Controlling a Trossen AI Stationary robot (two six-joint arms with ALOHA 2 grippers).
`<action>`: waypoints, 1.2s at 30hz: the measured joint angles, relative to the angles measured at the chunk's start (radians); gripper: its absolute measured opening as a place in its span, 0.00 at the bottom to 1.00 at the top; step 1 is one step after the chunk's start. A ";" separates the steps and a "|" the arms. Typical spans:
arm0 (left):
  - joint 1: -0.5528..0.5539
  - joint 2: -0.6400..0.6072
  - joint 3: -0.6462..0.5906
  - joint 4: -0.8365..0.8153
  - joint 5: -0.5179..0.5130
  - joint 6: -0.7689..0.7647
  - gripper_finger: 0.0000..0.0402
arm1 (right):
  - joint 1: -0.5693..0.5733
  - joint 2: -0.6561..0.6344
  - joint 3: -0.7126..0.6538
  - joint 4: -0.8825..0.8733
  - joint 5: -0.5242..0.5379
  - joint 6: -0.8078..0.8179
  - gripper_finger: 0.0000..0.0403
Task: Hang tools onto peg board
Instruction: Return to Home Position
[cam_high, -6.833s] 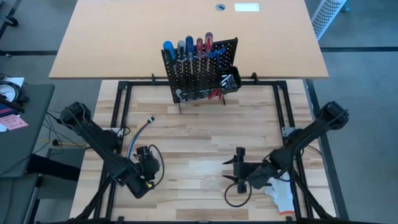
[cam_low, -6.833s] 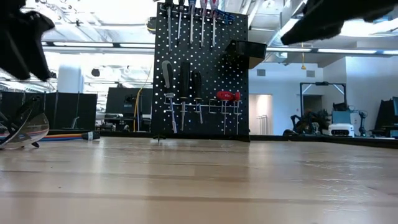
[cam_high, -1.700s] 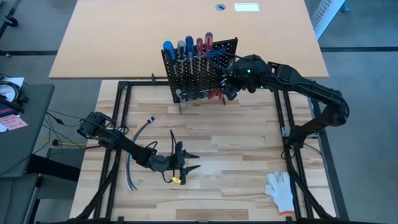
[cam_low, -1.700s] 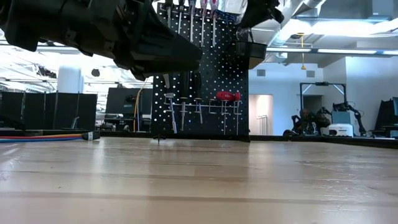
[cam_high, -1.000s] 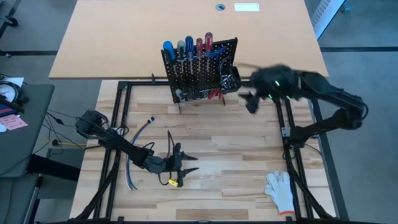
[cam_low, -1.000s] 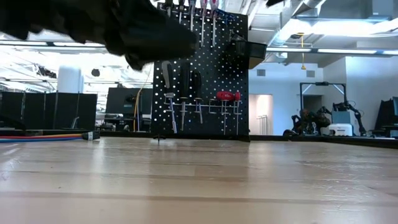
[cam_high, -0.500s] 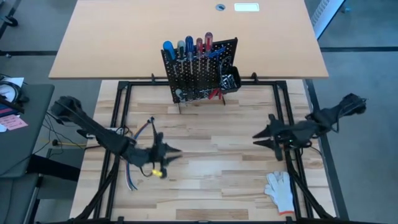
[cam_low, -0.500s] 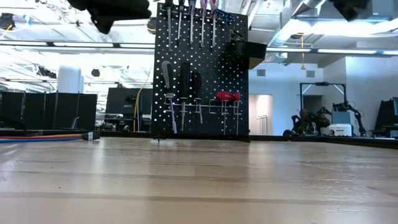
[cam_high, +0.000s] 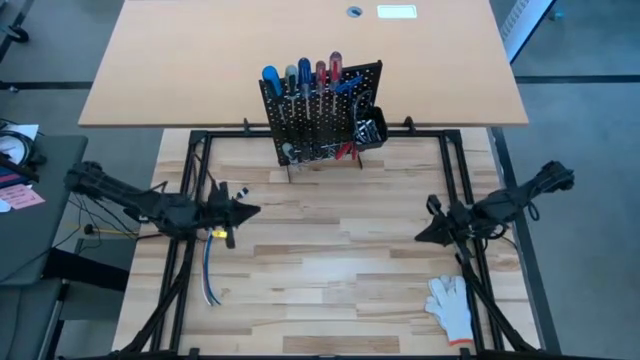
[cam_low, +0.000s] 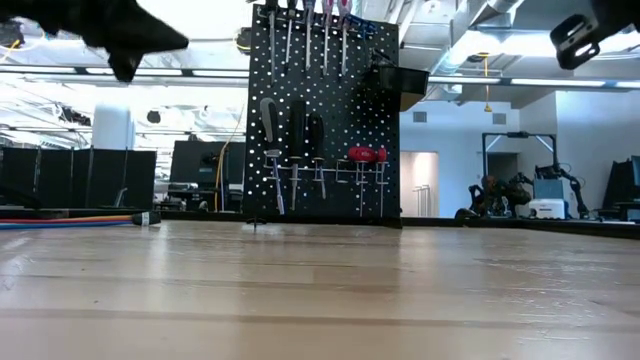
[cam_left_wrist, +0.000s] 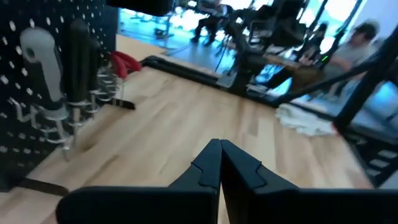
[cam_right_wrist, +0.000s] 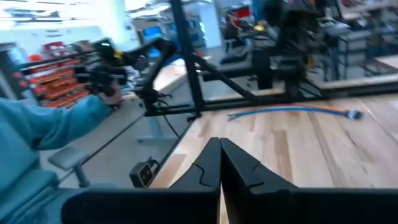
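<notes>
One peg board (cam_high: 320, 115) on the table; five screwdrivers (cam_high: 304, 72) along its top edge, handles blue, grey and red; three tools hanging lower, one grey-handled (cam_low: 268, 115), two black-handled (cam_low: 297, 125); one pair of red pliers (cam_low: 366, 154); one black bin (cam_high: 368, 128); one white glove (cam_high: 452, 303); one cable bundle (cam_high: 210, 265); two arms, the left gripper (cam_high: 250, 209) and the right gripper (cam_high: 420, 237).

The wooden table (cam_high: 330, 250) carries the peg board (cam_high: 320, 125), upright at its far edge. A white glove (cam_high: 450, 305) lies by the near right corner. Cables (cam_high: 207, 270) lie at the left.
</notes>
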 joint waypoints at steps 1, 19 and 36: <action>0.022 -0.031 -0.032 0.024 0.032 -0.003 0.00 | -0.009 -0.009 -0.014 0.018 -0.024 -0.013 0.01; 0.360 -0.329 -0.297 0.224 0.366 0.039 0.00 | -0.232 -0.148 -0.277 0.330 -0.365 -0.066 0.00; 0.357 -0.552 -0.354 -0.001 0.458 0.125 0.00 | -0.359 -0.171 -0.278 0.299 -0.366 -0.062 0.01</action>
